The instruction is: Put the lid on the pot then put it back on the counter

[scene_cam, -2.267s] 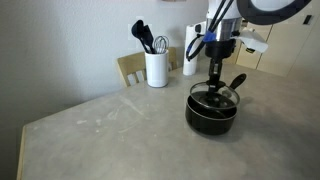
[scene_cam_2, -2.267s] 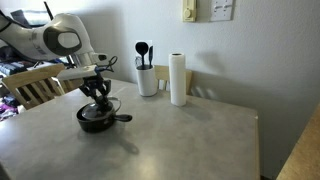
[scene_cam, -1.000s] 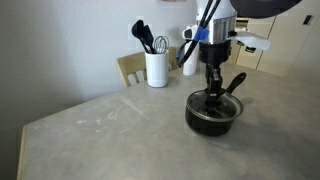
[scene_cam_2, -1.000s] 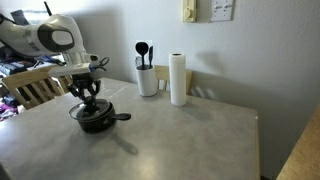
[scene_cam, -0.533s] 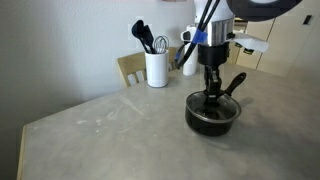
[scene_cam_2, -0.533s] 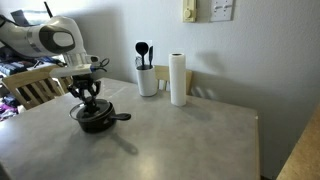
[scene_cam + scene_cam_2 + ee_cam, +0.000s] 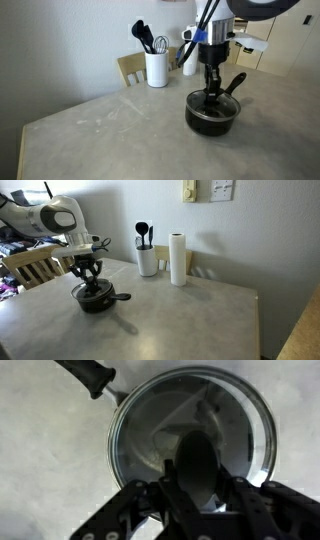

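Beyond the lid [image 7: 150,420] in the claw [image 7: 197,472] stand utensil holder [image 7: 156,68] and towel roll [image 7: 178,259].

Clear glossy glass lid [image 7: 168,415] with metal rim, matt black pot [image 7: 212,121], smooth stone-look counter [image 7: 100,135].

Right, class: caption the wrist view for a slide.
Gripper at the glass lid seated on the black pot, grey counter beneath.

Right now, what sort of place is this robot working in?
Probably a home kitchen: a white utensil holder with black utensils, a paper towel roll, and a lidded pot on the counter.
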Motion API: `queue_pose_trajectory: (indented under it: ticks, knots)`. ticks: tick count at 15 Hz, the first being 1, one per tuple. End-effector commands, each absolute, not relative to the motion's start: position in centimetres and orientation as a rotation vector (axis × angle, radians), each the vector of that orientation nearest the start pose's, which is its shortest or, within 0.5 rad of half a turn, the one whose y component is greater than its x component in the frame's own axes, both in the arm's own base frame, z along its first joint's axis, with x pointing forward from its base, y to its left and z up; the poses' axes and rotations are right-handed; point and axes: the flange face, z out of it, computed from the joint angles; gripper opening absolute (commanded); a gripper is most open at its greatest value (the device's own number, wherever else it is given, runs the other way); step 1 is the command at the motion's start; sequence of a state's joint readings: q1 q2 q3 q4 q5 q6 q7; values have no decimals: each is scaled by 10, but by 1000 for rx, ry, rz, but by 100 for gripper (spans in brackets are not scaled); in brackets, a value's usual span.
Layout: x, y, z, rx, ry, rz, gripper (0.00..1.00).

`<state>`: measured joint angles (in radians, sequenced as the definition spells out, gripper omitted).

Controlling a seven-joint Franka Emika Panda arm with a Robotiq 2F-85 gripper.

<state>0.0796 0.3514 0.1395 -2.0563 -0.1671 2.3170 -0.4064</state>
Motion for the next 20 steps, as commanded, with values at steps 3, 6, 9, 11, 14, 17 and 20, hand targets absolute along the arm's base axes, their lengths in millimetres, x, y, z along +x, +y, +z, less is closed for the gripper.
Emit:
queue_pose_trajectory:
  ticks: [3,6,9,11,14,17,20]
  knots:
    - [577,110,251,-2968,-1167,114,14]
    - [579,109,245,-2965,-1166,110,14]
    - [580,110,243,-2963,-1170,107,14]
    - [579,110,243,-2965,-1170,112,48]
    - [577,110,243,-2972,-1165,137,77]
    - [576,109,246,-2987,-1158,146,98]
    - [574,106,253,-3000,-1153,146,100]
